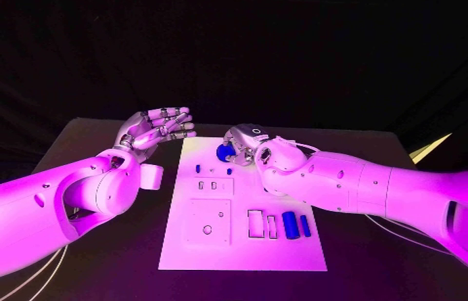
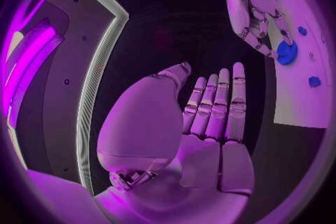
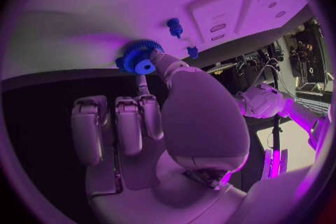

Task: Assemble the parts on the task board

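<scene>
Gear: blue, toothed, round | right hand fingers seemingly pinching it | left hand spread, empty

No readable text, labels, numbers or signs anywhere in views.

The right hand covers part of the blue gear in the head view, so its seat on the task board can't be read. The tiny blue pegs beside it are too small to tell apart
</scene>
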Available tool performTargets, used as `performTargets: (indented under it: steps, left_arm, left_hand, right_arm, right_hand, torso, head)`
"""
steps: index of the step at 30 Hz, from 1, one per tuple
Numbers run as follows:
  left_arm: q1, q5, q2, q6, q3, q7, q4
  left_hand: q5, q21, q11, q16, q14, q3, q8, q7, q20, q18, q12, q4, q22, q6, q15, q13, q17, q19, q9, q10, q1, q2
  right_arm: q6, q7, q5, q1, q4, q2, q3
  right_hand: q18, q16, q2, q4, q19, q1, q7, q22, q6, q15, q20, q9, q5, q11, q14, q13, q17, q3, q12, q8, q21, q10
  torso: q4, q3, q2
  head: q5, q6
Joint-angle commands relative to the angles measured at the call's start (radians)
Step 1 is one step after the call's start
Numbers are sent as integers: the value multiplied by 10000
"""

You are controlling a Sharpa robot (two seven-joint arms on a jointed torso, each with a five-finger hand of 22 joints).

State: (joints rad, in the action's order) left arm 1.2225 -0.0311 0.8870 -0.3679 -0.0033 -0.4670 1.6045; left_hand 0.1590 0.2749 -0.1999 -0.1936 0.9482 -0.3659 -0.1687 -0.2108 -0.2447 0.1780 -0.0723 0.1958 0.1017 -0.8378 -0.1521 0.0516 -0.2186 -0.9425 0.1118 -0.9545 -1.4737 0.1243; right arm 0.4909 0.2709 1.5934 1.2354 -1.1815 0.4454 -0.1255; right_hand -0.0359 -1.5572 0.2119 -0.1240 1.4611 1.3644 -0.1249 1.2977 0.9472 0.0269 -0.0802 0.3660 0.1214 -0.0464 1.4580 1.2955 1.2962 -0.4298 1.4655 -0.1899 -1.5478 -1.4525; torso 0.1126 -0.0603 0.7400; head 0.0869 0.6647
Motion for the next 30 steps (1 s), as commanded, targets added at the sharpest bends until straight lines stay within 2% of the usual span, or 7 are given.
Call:
performTargets:
  steps: [1, 6, 9, 12, 19, 26, 30]
  left_arm:
    - [10, -6, -26, 39, 8, -5, 10]
    - [11, -6, -30, 45, 8, 4, 6]
    - [11, -6, -25, 42, 8, 8, 5]
    - [11, -6, -22, 40, 8, 13, 4]
    - [11, -6, -19, 34, 8, 20, -3]
    - [11, -6, -17, 31, 8, 26, -7]
    - [11, -6, -10, 31, 7, 27, -8]
  left_hand:
    - [52, 213, 28, -40, -72, -129, -80, -334, 44, 23, 90, -33, 138, 64, 11, 132, -173, -155, 140, 2, 41, 144]
    - [52, 213, 28, -40, -72, -129, -80, -334, 44, 23, 90, -33, 138, 64, 11, 132, -173, -155, 140, 2, 41, 144]
    - [52, 213, 28, -40, -72, -129, -80, -334, 44, 23, 90, -33, 138, 64, 11, 132, -173, -155, 140, 2, 41, 144]
    - [52, 213, 28, -40, -72, -129, -80, -334, 44, 23, 90, -33, 138, 64, 11, 132, -173, -155, 140, 2, 41, 144]
    - [49, 217, 25, -31, -84, -138, -79, -338, 42, 18, 86, -47, 138, 66, 6, 134, -193, -135, 140, 11, 54, 144]
    - [48, 218, 23, -28, -89, -140, -78, -340, 41, 17, 86, -49, 138, 68, 5, 134, -198, -130, 139, 14, 60, 144]
    - [48, 218, 23, -28, -89, -140, -78, -340, 41, 17, 86, -49, 138, 68, 5, 134, -198, -130, 139, 14, 60, 144]
  right_arm:
    - [-36, 1, 22, -12, 126, -66, -5]
    - [-85, -6, -26, -12, 252, -121, -6]
    - [-116, -29, -96, -12, 309, -136, -8]
    - [-187, -83, -216, -12, 344, -135, -10]
    - [-410, -203, -416, -13, 291, -63, -11]
    - [-527, -226, -577, -15, 245, 55, -12]
    - [-207, -259, -654, -17, 96, 265, -12]
  right_hand:
    - [359, -136, -190, 57, 1097, -343, -3, 2731, 393, -4, 24, 520, 173, 31, 1128, 1839, 2746, -814, 78, -599, -230, -391]
    - [359, -136, -65, 83, 1097, -575, -110, 2731, 155, -84, -41, 436, 169, -61, 1128, 1719, 2746, -894, -71, -446, -230, -267]
    - [359, -136, 131, 22, 1097, -872, -258, 2731, -224, -193, -128, 312, 161, -192, 1128, 1577, 2746, -835, -243, -194, -230, -117]
    - [359, -136, 295, -129, 1097, -1290, -377, 2731, -548, -316, -257, 188, 142, -317, 1128, 1509, 2746, -494, -333, 53, -230, -27]
    - [359, -136, 100, -639, 1097, -1982, -386, 2731, -536, -353, -319, 118, 165, -345, 1128, 1528, 2746, 123, -325, 148, -230, -24]
    - [359, -136, -7, -752, 1097, -2101, -364, 2731, -443, -341, -312, 123, 170, -326, 1128, 1581, 2746, 194, -266, 115, -230, -76]
    - [359, -136, -45, -775, 1097, -2120, -354, 2731, -413, -335, -309, 126, 172, -319, 1128, 1603, 2746, 196, -242, 103, -230, -98]
  torso:
    - [-8, 0, 1]
    - [2, 3, 4]
    - [-5, 1, 4]
    - [-11, 4, 6]
    - [-8, 10, 6]
    - [-22, 12, 8]
    - [-27, 20, 8]
  head:
    - [1, -25]
    - [1, -18]
    - [-13, -26]
    - [-15, -27]
    - [-37, -24]
    - [-41, -15]
    - [-51, -30]
